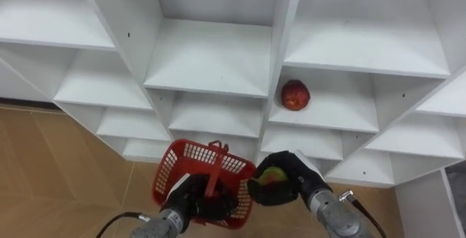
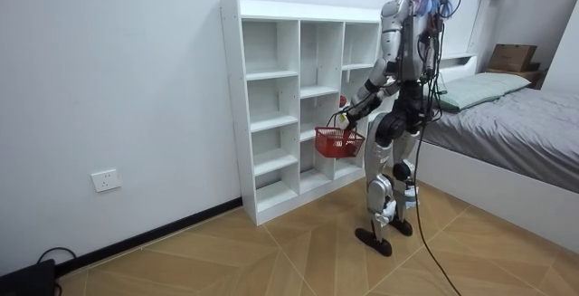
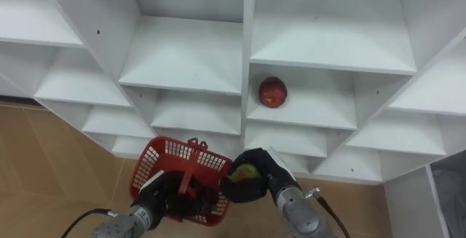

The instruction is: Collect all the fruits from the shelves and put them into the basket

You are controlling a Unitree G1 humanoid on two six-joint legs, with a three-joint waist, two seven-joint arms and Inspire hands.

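Left hand (image 1: 191, 194) and right hand (image 1: 297, 174): black shells, dark fingers. Forearms: grey metal cylinders, banded at the wrist, with a thin black cable looping off each. Small bright fitting juts from the right wrist. Room view: silver-grey torso and limbs, darker joints, black feet, dark cable tangle above the shoulders.

The apple (image 1: 295, 94) lies in the closet (image 1: 211, 56), beyond the basket (image 1: 191, 167).
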